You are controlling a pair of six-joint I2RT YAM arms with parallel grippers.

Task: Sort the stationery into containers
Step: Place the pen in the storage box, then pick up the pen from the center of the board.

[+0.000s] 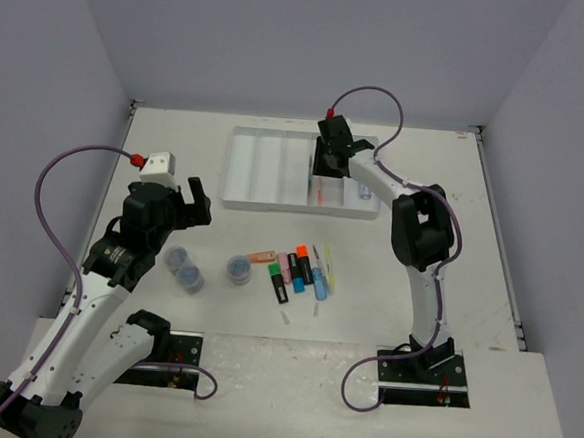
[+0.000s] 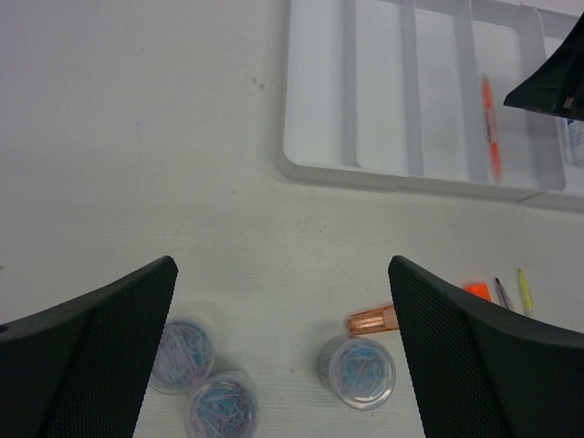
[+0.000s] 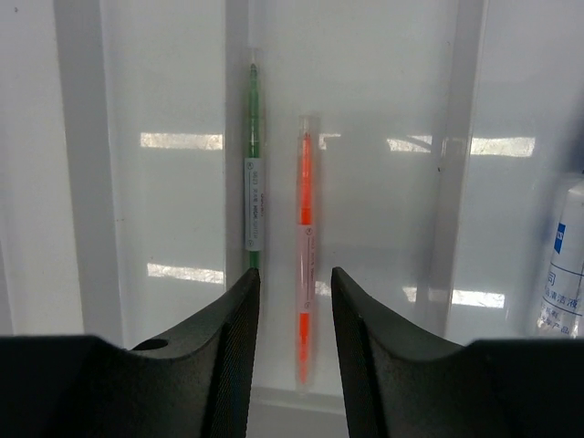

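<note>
Sorting tray [image 1: 266, 167] under my right gripper [image 1: 328, 159], nothing held.
Top: highlighters [image 1: 296, 269] lie on open table, ends toward the tray. Left wrist: my left gripper [image 2: 283, 274] is spread wide above three tubs [image 2: 358, 370]. Right wrist: fingers narrowly parted over an orange pen [image 3: 305, 210] and a green pen [image 3: 254, 182], parallel along one compartment; the bottle [image 3: 561, 265] label is unreadable.

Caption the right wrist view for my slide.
Right gripper open over green pen and orange pen, side by side in the white tray.

Bottle [image 3: 564, 266] cut off at right edge.
</note>
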